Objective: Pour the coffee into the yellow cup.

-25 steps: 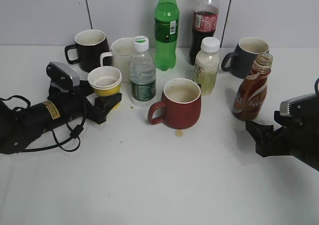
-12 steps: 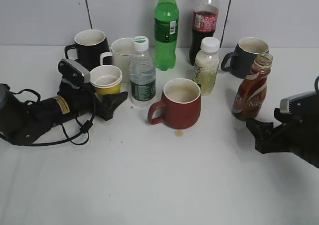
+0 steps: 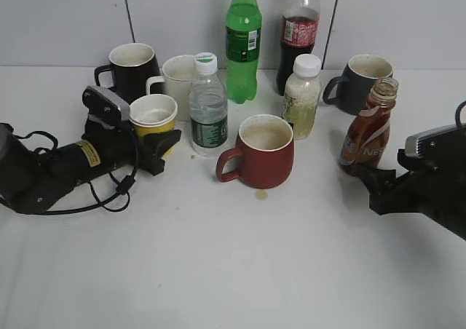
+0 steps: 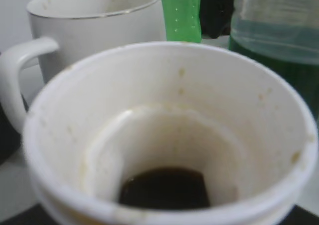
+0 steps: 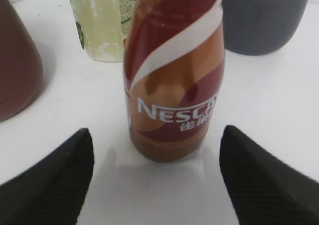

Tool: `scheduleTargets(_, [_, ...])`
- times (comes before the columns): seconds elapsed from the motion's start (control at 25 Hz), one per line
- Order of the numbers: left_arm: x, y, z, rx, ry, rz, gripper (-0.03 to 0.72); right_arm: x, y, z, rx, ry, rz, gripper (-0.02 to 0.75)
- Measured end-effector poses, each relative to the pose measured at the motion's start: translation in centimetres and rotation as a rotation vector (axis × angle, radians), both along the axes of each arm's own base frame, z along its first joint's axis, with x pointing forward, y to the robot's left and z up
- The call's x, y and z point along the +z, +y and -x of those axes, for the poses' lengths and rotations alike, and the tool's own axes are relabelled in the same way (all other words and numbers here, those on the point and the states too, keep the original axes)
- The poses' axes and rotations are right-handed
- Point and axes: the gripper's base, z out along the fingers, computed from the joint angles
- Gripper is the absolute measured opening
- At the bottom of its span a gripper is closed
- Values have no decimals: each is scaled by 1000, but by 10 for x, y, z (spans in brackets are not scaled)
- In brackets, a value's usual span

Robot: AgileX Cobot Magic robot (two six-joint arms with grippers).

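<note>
The yellow cup [image 3: 154,121] stands at the left, white inside, with a little dark coffee at its bottom in the left wrist view [image 4: 164,135]. My left gripper [image 3: 156,147] lies low on the table with its fingers closed around the cup's base. The jaws themselves just show at the bottom corners of the left wrist view. The brown Nescafe bottle [image 3: 368,136] stands uncapped at the right. My right gripper [image 3: 373,180] is open just in front of it. The bottle [image 5: 174,85] stands ahead of the two spread fingertips [image 5: 156,158], not touched by them.
A red mug [image 3: 262,154] stands in the middle, with a small brown spill [image 3: 261,194] before it. A water bottle [image 3: 208,107], white mug [image 3: 177,78] and black mug [image 3: 135,70] crowd the cup. A green bottle [image 3: 242,41], cola bottle [image 3: 298,34], pale drink bottle [image 3: 301,96] and grey mug [image 3: 364,81] stand behind.
My left arm slid forward around the yellow cup and its fingers narrowed on it. My right gripper moved up toward the Nescafe bottle.
</note>
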Motion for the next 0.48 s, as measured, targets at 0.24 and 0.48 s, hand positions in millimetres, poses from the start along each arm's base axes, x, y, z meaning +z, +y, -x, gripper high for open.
scheduleTargets(0.24, [13,3,12,1,1,5,398,1,1,-3,7,-11,-1,594])
scheduleTargets(0.48, [33,7,30,-1,-13,17,398,4,3,-26,-4,-65,-24,608])
